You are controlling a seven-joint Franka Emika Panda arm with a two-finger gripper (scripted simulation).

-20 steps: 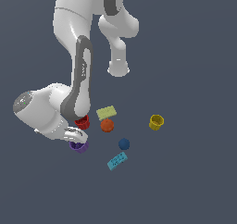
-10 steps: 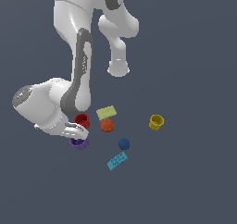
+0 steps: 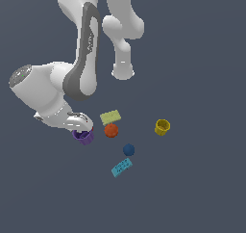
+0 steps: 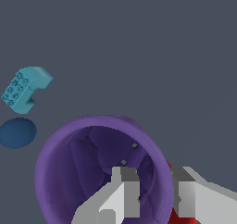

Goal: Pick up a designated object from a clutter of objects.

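Clutter lies on a flat dark grey floor (image 3: 202,193), and the exterior view reads from its left to its right. Farthest left is the bulky white arm (image 3: 45,95), bent low so that its wrist hangs over the small purple cup (image 3: 84,136). The gripper (image 3: 81,129) sits right at the cup's mouth, its body hiding the cup's upper edge. From the purple cup, an orange ball (image 3: 111,130) lies near at about 3 o'clock, with a pale yellow-green flat block (image 3: 110,117) just beyond it at about 2 o'clock. A dark blue ball (image 3: 128,149) sits at about 4 o'clock, and a cyan studded block (image 3: 122,167) lies just past that ball, at about 5 o'clock from the cup. Well apart at 3 o'clock stands the yellow cup (image 3: 162,127), the rightmost item.

In the wrist view the purple cup (image 4: 74,172) fills much of the picture, its hollow open to the camera. One grey fingertip (image 4: 125,190) is inside the cup and the other is outside its wall, so the rim stands between the two fingers; whether they press on it I cannot tell. A sliver of red cup (image 4: 181,216) shows beside the outer finger. The cyan block (image 4: 24,90) and dark blue ball (image 4: 17,133) lie clear of the purple cup.
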